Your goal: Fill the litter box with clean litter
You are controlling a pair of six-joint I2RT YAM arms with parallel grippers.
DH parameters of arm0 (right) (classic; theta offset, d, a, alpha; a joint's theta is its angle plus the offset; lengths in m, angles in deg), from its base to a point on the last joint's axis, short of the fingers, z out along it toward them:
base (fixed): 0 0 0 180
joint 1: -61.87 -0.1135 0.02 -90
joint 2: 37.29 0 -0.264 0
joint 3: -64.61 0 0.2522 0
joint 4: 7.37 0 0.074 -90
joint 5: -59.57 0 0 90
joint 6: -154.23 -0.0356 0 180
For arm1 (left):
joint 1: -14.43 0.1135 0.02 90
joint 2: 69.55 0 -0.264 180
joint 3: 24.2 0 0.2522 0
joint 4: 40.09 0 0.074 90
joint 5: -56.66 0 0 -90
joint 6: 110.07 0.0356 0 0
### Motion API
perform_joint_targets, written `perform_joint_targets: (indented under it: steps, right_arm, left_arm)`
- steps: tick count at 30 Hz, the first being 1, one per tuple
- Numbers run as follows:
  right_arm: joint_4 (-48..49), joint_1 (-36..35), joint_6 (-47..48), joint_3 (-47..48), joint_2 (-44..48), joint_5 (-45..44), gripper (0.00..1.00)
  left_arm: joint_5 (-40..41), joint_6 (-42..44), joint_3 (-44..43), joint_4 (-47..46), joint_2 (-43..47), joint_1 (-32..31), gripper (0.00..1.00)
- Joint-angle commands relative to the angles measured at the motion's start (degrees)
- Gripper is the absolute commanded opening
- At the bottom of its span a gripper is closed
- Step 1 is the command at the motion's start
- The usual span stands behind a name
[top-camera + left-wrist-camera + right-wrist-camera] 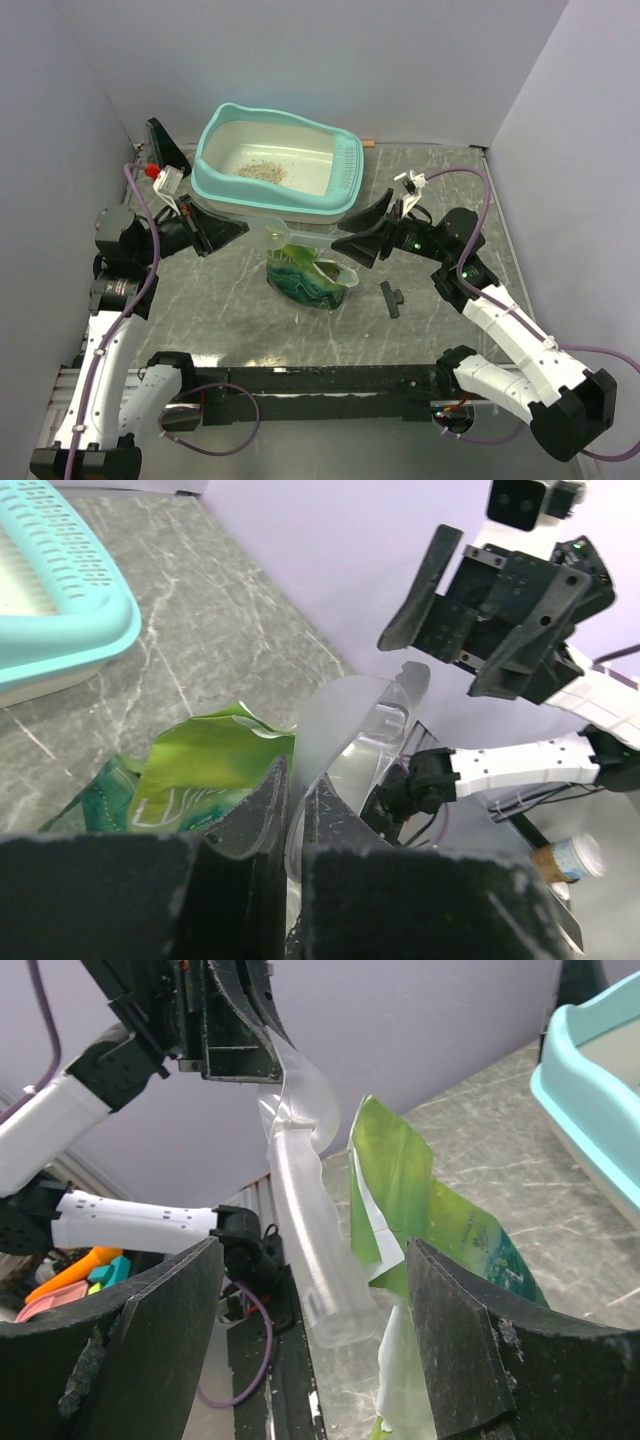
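The left fingers [225,232] pinch the scoop [300,240]. The right fingers [360,248] stand wide around its handle. The clean litter [262,170] looks loose and spilly, so grip that stiff handle.

At back litter box [203,172] holding clean litter [263,171], pouch [312,280] before it, scoop [285,236] above pouch
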Motion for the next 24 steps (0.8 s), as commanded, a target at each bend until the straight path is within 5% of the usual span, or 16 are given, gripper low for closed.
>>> perform_joint_targets:
  steps: [1,24]
  right_arm:
    - [8.15,0.26,-1.52,-0.03,-1.16,2.71,0.79]
    - [22.21,0.26,-13.12,-3.81,-5.39,7.11,0.65]
  left_arm:
    - [-4.69,-2.95,0.31,-6.65,0.72,0.98,0.01]
    - [-5.75,-4.8,1.45,-11.31,-0.77,2.12,0.01]
